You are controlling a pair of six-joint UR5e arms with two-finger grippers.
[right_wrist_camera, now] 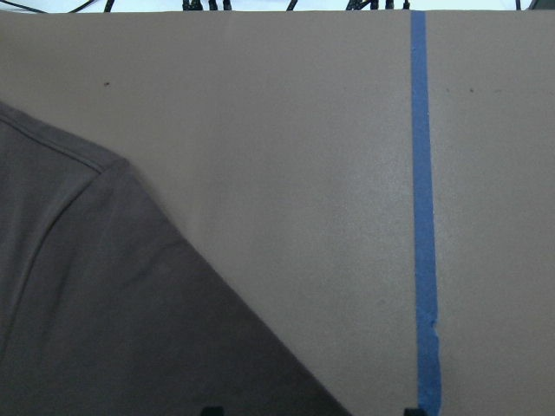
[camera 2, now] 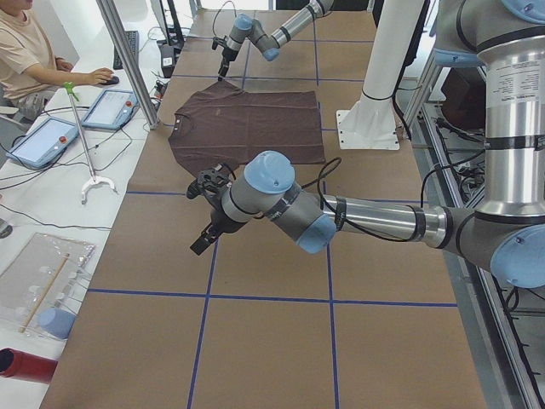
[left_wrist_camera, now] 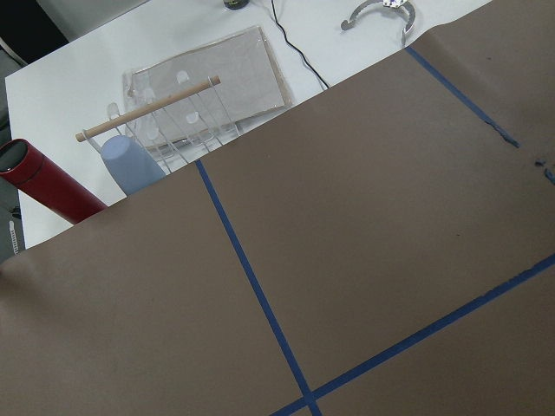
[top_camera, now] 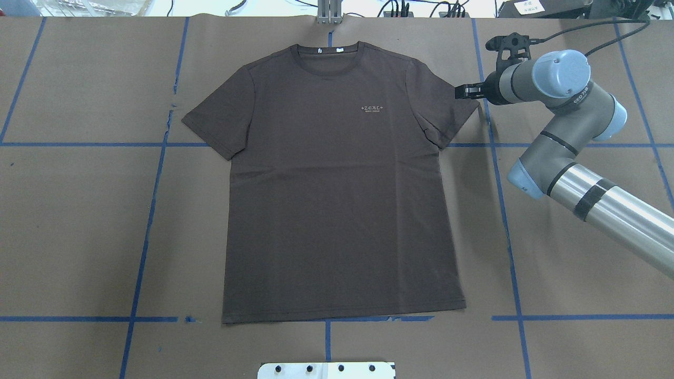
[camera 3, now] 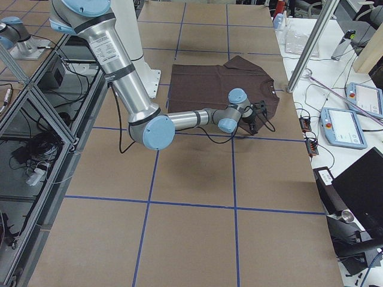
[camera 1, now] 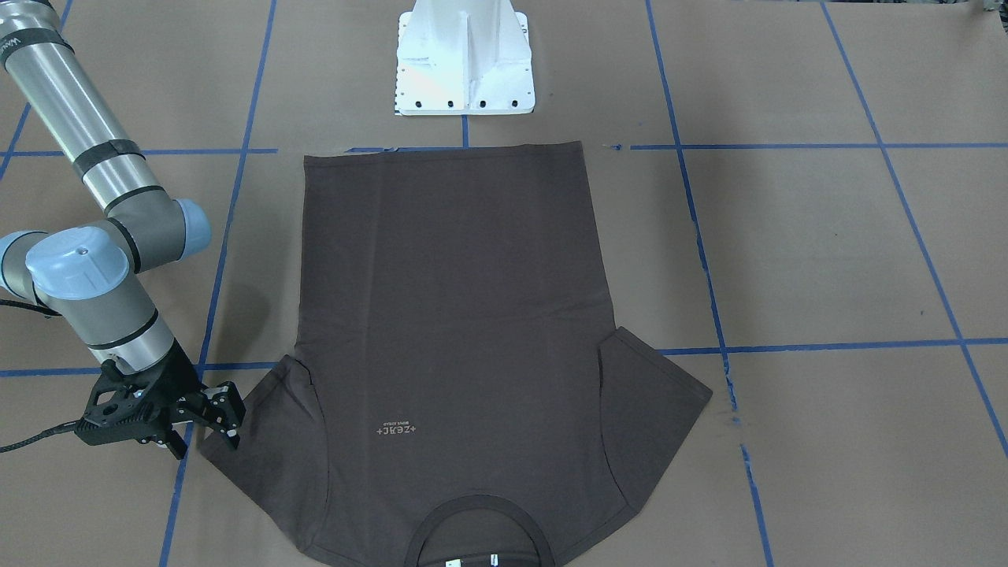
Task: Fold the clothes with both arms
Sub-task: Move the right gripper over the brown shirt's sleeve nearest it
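The T-shirt (top_camera: 337, 200) lies flat and face up in the middle of the table (top_camera: 79, 237), which is covered in brown paper and marked with blue tape lines (top_camera: 152, 210). Its collar (top_camera: 329, 52) points away from the robot, and its hem lies near the white base (camera 1: 465, 71). Both short sleeves are spread out to the sides. A small pale logo (top_camera: 372, 108) sits on the chest, and white tags show inside the neck.

The right gripper (top_camera: 466, 91) hangs at the outer corner of the sleeve (top_camera: 445, 108) on the robot's right. In the right wrist view only its two fingertips (right_wrist_camera: 212, 410) show at the bottom edge. They are set wide apart, so the jaws stand open and hold nothing. The point of the sleeve lies between them. Whether the fingers touch the cloth or the paper cannot be told.

The left gripper (camera 2: 203, 242) shows only in the side view. It hovers over bare paper, well apart from the shirt and toward the table's end on the robot's left. Whether its jaws are open or closed cannot be told. Its wrist camera looks down on paper and crossing tape lines. Beyond the paper's edge a white side table holds a red tube (left_wrist_camera: 48, 186), a blue cup (left_wrist_camera: 130, 165) and a wooden stick (left_wrist_camera: 147, 108) on a clear rack.

A person (camera 2: 25, 51) sits at that side table.
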